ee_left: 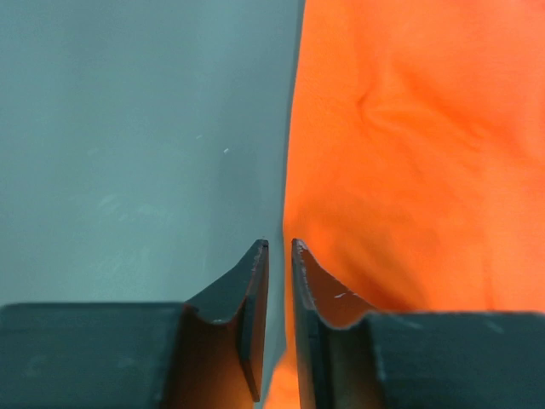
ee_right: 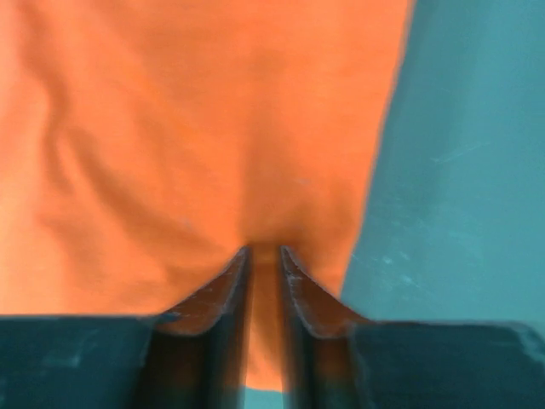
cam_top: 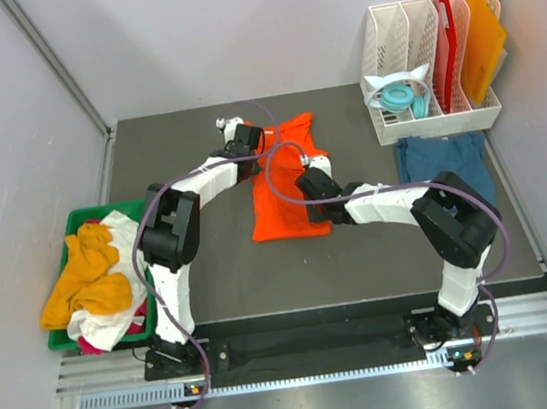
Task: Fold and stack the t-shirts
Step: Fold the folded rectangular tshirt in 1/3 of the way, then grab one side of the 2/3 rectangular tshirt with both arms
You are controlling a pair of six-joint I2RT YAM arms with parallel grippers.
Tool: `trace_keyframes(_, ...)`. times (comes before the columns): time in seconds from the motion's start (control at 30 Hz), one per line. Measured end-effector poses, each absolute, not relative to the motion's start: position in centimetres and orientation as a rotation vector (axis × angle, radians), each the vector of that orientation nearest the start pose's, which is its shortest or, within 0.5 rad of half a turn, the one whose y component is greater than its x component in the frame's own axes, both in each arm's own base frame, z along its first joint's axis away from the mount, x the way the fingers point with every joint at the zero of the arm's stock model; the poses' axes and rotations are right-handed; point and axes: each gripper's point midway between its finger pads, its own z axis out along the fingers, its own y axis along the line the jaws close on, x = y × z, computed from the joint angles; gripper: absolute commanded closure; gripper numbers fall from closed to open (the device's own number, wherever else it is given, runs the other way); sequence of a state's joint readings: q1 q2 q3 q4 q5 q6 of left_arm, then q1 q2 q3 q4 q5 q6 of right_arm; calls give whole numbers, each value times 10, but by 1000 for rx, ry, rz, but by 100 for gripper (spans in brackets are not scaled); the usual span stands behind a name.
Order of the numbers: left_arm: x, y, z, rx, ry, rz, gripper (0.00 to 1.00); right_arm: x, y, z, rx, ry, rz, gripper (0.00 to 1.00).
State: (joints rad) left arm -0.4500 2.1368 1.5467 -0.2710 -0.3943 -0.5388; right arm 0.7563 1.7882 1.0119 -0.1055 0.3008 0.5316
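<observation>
A dark grey table (cam_top: pixel 213 283) between pale walls fills the overhead view. The orange shirt (cam_top: pixel 288 202) lies flat in the middle of the frame, its long axis running from the upper middle down toward the lower middle. It has bare table on both sides and below it.

At the left edge of the frame a green bin (cam_top: pixel 79 218) holds a heap of shirts (cam_top: pixel 92 279), yellow-orange, white and red. At the right lies a blue shirt (cam_top: pixel 444 162), just below a white rack (cam_top: pixel 434 118) of boards in the upper right.

The left gripper (cam_top: pixel 248 139) sits at the orange shirt's upper left edge. In its wrist view the fingertips (ee_left: pixel 278 247) stand almost together astride that edge, cloth (ee_left: pixel 409 170) to the right and table to the left. Whether they pinch it I cannot tell.

The right gripper (cam_top: pixel 308 175) is at the shirt's right edge, near the lower corner. Its fingers (ee_right: pixel 262 251) are drawn nearly together with the cloth (ee_right: pixel 187 128) lying loose beneath them, not gripped.

Each arm is nearest its own side, so a lengthwise fold seems the step in hand.
</observation>
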Motion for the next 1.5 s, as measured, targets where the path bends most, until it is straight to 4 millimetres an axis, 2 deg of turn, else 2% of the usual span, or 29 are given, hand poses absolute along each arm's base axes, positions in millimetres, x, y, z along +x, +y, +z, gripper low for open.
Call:
trace_keyframes(0.07, 493, -186, 58, -277, 2313, -2, 66, 333, 262, 34, -159, 2408, 168, 38)
trace_keyframes(0.1, 490, -185, 67, -279, 2302, -6, 57, 336, 260, 39, -161, 2400, 150, 27)
trace_keyframes(0.13, 486, -185, 80, -283, 2281, -19, 50, 339, 260, 47, -169, 2388, 135, 25)
trace_keyframes(0.17, 481, -185, 95, -283, 2258, -35, 41, 342, 259, 57, -171, 2370, 129, 24)
trace_keyframes(0.23, 469, -183, 120, -287, 2222, -62, 38, 349, 261, 81, -171, 2323, 132, 25)
trace_keyframes(0.27, 462, -183, 132, -297, 2198, -88, 37, 352, 261, 94, -166, 2295, 142, 26)
trace_keyframes(0.3, 453, -182, 142, -303, 2182, -107, 38, 354, 262, 106, -160, 2270, 151, 34)
trace_keyframes(0.37, 436, -180, 151, -311, 2167, -135, 45, 356, 260, 122, -149, 2238, 166, 42)
trace_keyframes(0.47, 409, -178, 139, -307, 2194, -142, 47, 354, 256, 124, -126, 2228, 178, 44)
trace_keyframes(0.53, 386, -176, 117, -286, 2244, -128, 48, 345, 248, 108, -118, 2258, 167, 44)
trace_keyframes(0.63, 353, -175, 84, -250, 2324, -107, 48, 323, 230, 70, -121, 2346, 126, 45)
trace_keyframes(0.77, 323, -175, 62, -226, 2383, -112, 48, 304, 216, 43, -111, 2422, 98, 46)
trace_keyframes(0.9, 313, -175, 59, -233, 2386, -134, 47, 301, 218, 38, -85, 2430, 128, 46)
trace_keyframes(1.07, 314, -179, 59, -244, 2377, -164, 47, 304, 224, 38, -53, 2420, 172, 48)
trace_keyframes(1.27, 311, -186, 57, -243, 2386, -201, 50, 302, 230, 30, -26, 2439, 206, 57)
trace_keyframes(1.37, 303, -189, 51, -232, 2405, -210, 53, 299, 231, 24, -11, 2450, 220, 64)
trace_keyframes(1.4, 299, -191, 48, -228, 2415, -214, 55, 299, 232, 24, -3, 2442, 229, 71)
trace_keyframes(1.47, 290, -193, 41, -215, 2434, -217, 65, 299, 234, 23, 9, 2433, 245, 78)
trace_keyframes(1.5, 287, -194, 38, -218, 2442, -220, 71, 299, 235, 23, 14, 2430, 250, 86)
